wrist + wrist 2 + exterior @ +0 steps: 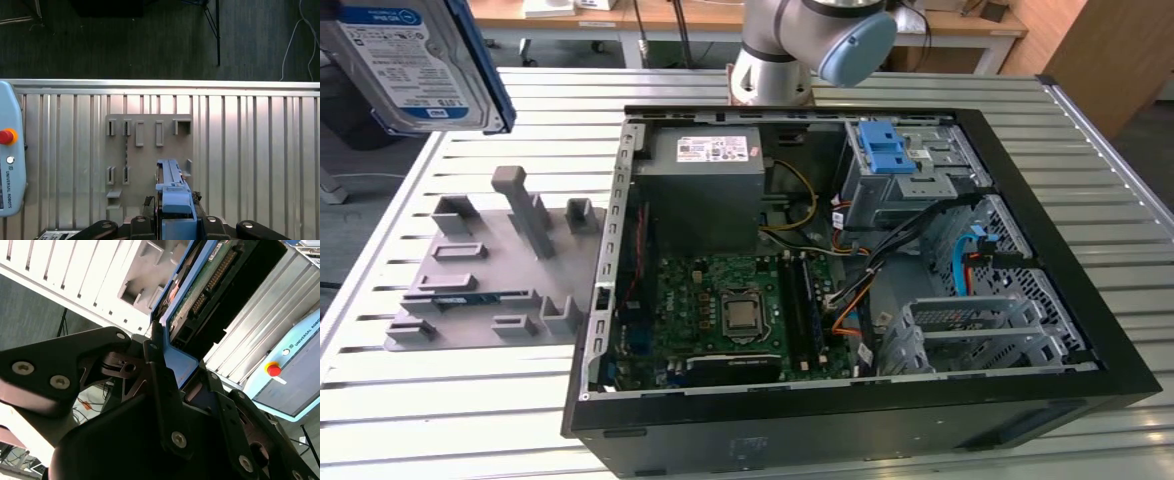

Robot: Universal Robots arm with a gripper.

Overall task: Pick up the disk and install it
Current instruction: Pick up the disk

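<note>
The one disk [411,62] hangs raised at the exterior view's far left, over the single grey slotted holder [480,270] on the table [454,420], left of the one open computer case [854,400], with the gripper [172,362] jaws clamped on its blue rail.

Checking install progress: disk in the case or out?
Out. The disk is held above the table, outside the case, clamped in the end effector.
</note>
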